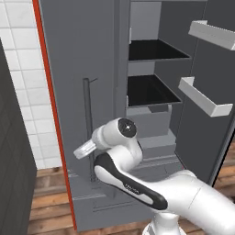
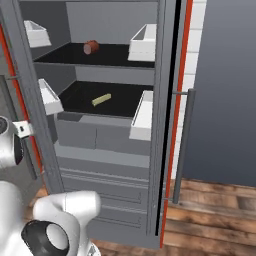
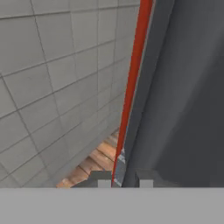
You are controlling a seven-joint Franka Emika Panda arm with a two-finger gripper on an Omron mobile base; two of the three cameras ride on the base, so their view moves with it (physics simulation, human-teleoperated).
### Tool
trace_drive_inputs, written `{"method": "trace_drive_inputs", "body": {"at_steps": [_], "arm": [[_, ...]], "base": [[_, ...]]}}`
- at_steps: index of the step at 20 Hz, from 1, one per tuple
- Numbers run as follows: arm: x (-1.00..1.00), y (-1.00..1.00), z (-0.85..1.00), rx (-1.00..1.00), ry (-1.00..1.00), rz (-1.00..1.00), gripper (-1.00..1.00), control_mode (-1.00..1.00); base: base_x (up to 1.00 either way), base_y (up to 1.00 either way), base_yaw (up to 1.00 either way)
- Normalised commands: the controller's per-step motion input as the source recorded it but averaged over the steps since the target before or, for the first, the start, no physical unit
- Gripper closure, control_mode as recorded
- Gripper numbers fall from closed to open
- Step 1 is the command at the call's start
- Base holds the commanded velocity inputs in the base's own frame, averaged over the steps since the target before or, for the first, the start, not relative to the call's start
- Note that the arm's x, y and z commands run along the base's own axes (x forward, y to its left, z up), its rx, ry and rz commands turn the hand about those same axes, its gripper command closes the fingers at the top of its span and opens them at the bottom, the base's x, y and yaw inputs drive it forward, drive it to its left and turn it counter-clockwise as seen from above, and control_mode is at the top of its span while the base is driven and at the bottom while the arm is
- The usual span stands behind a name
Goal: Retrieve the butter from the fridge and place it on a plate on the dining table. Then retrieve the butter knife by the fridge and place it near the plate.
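Butter (image 2: 101, 99) is not out yet — we see it as a small pale yellow stick lying on the dark middle shelf, a bit left of the middle of the right base view. The fridge (image 1: 87, 69) stands open on its right side, so the shelves and the white door bins show. The left door looks partly open, and its long bar handle (image 1: 86, 124) runs down the middle of the left base view.

Our gripper (image 3: 121, 181) sits at the bottom middle of the hand view. Its two tips are pulled close together, right at the red side edge of the fridge door. We think they hold nothing, because nothing shows between them but the thin door edge, and we cannot tell if they touch it. In the left base view the hand end of the arm pokes out at the middle left, near the bar handle.

So we think the job has only just begun. The door is open — that part looks done. We have yet to reach in, take the butter, carry it to the plate on the dining table, and then fetch the butter knife and set it near the plate.
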Motion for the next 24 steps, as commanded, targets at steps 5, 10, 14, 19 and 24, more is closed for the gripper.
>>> {"method": "trace_drive_inputs", "body": {"at_steps": [5, 10, 14, 19, 24], "arm": [[-0.84, 0.90, 0.00, -0.02, 0.01, 0.09, -1.00, -1.00], [-0.93, -0.54, 0.20, 0.17, 0.01, 0.00, -1.00, -1.00], [-0.70, -1.00, 0.32, 0.28, 0.00, -0.06, -1.00, -1.00], [-0.15, -1.00, 0.39, 0.39, 0.00, -0.07, -1.00, -1.00], [0.09, -1.00, 0.35, 0.39, 0.16, -0.18, -1.00, -1.00]], "base": [[0.00, 0.00, 0.00], [0.00, 0.00, 0.00], [0.00, 0.00, 0.00], [0.00, 0.00, 0.00], [0.00, 0.00, 0.00]]}}
